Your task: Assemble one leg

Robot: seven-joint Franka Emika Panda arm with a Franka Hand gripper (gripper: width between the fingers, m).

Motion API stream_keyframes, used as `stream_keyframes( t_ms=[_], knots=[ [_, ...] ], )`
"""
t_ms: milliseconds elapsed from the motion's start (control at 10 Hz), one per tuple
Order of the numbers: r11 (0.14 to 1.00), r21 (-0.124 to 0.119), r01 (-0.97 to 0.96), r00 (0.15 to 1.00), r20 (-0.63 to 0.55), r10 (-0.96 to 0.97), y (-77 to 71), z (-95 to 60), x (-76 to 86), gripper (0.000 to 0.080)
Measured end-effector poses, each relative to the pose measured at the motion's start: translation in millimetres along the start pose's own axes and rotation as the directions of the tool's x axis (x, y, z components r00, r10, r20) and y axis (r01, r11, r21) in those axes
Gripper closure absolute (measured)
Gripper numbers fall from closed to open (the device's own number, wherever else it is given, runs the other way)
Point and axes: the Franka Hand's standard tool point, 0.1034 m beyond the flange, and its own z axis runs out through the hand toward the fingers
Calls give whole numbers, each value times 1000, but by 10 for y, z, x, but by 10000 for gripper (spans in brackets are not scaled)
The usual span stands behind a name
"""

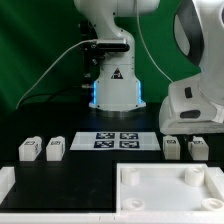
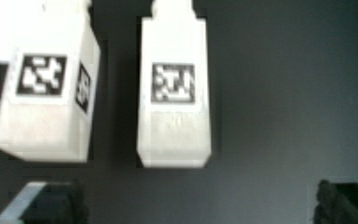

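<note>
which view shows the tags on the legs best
The wrist view: two legs fill the frame, each tag sharp. The exterior view shows four legs as small blocks, tags barely readable.

Exterior view, centre: marker board (image 1: pixel 108 140) flat on the table (image 1: pixel 70 172), in front of the robot base (image 1: pixel 116 85). Left of frame: two legs (image 1: pixel 28 149) (image 1: pixel 54 150) side by side. Right of frame: two more legs (image 1: pixel 171 147) (image 1: pixel 198 148). Lower right: panel (image 1: pixel 170 190). Lower left corner: another flat part (image 1: pixel 6 180), cut off.
</note>
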Motion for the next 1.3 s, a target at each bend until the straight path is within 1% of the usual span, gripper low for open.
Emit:
stream_keyframes(
  t_ms=[100, 200, 400, 600, 700, 900, 1100, 1300],
  knots=[
    [1000, -1, 0, 998, 57, 0, 5, 15, 19, 150],
    [1000, -1, 1, 997, 80, 0, 3, 29, 44, 150],
    [1000, -2, 1, 997, 78, -1, 0, 49, 40, 150],
    [1000, -16, -14, 993, 116, 16, -5, 249, -23, 150],
    [1000, -25, -17, 992, 124, 20, -37, 294, -44, 150],
    [999, -31, -18, 992, 128, 22, -23, 462, -76, 150],
    [999, -30, -21, 991, 129, 25, -6, 566, -67, 150],
    [999, -35, -17, 989, 145, 22, -38, 597, -56, 150]
  ],
)
